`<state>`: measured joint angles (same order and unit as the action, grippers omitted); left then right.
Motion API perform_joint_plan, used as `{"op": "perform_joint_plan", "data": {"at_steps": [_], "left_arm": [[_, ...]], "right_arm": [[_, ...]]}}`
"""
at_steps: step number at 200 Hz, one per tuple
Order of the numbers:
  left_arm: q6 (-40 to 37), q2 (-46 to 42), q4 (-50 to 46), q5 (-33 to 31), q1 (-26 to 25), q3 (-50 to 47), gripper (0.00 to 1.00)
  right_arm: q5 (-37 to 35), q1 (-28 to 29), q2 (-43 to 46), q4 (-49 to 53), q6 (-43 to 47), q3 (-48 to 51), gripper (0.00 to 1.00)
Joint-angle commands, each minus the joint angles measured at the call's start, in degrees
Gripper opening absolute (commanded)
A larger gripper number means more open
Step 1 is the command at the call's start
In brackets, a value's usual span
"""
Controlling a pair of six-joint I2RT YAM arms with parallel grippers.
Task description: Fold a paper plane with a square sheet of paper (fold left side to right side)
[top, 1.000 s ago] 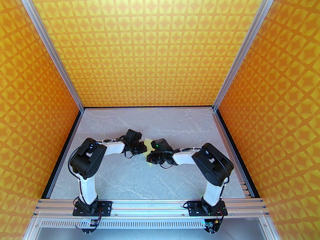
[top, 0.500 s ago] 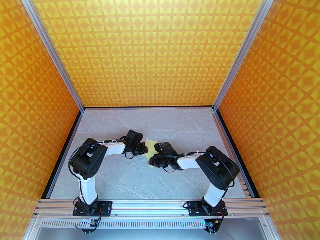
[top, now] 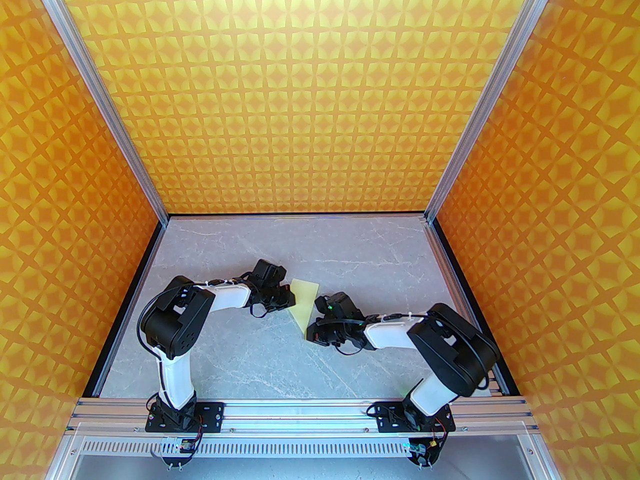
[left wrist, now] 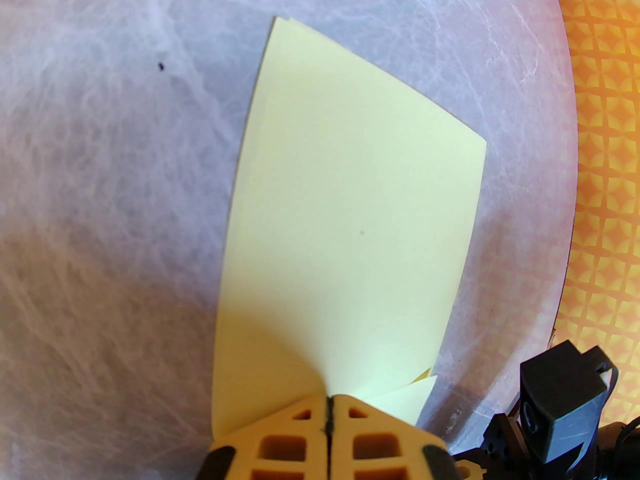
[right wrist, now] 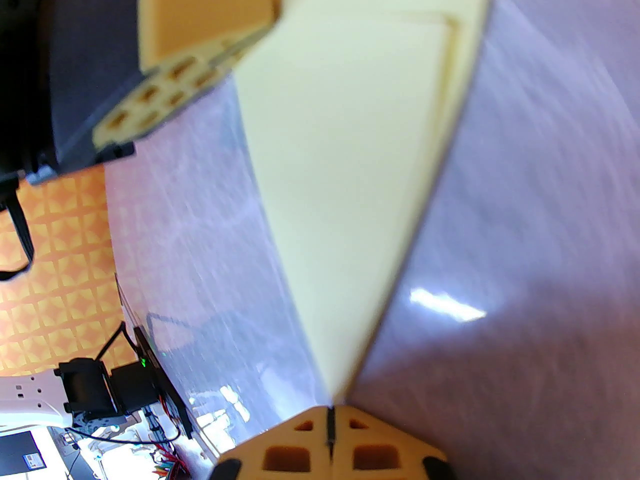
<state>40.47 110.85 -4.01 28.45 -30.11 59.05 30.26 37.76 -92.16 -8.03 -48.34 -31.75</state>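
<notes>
Top external view: the sheet of paper [top: 303, 302] lies near the middle of the tabletop [top: 360, 253], folded into a pale yellow shape that is wide at its far end and narrows to a point at its near end. It sits between the two grippers. The left gripper [top: 289, 299] reaches in from the left edge side and meets the paper's left border. The right gripper [top: 311, 326] comes in from the right edge side, at the paper's pointed near tip.

From the left wrist, the tan fingers [left wrist: 295, 433] are pressed together with no gap, and the paper's near edge runs into their seam, so they are clamped on it. The sheet [left wrist: 350, 208] fans out from there, bowed slightly, with layered edges showing at its far corner and a small flap peeking out at its lower right.

From the right wrist, the fingers [right wrist: 360, 448] are likewise closed tight, and the sheet's [right wrist: 345, 168] narrow tip ends at their seam, pinched there. The view is blurred. The left gripper's fingers [right wrist: 200, 28] show at the paper's wide end.
</notes>
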Motion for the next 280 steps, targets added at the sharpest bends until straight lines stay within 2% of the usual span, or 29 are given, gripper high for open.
{"op": "perform_joint_plan", "data": {"at_steps": [1, 45, 105, 172, 280], "left_arm": [[0.32, 0.98, -1.47, -2.55, -0.17, -0.92, 0.04], [0.43, 1.18, -1.48, -2.52, -0.47, -0.78, 0.04], [0.6, 1.04, -1.48, -2.58, -0.73, -0.75, 0.04], [0.15, 0.98, -1.13, -2.52, -0.48, -0.56, 0.04], [-3.42, 2.56, 0.75, -1.19, 6.28, 0.89, 0.05]], "right_arm": [[0.19, 0.21, 3.28, 5.91, 2.03, -3.59, 0.0], [0.87, -0.18, 2.33, 7.07, 2.81, -11.01, 0.0], [1.06, -1.99, -9.42, 1.2, 1.27, -14.44, 0.0], [-1.56, -1.99, -12.19, 3.76, 4.14, -10.11, 0.0], [-2.14, -1.99, -11.84, 4.73, 5.26, -6.84, 0.0]]}}
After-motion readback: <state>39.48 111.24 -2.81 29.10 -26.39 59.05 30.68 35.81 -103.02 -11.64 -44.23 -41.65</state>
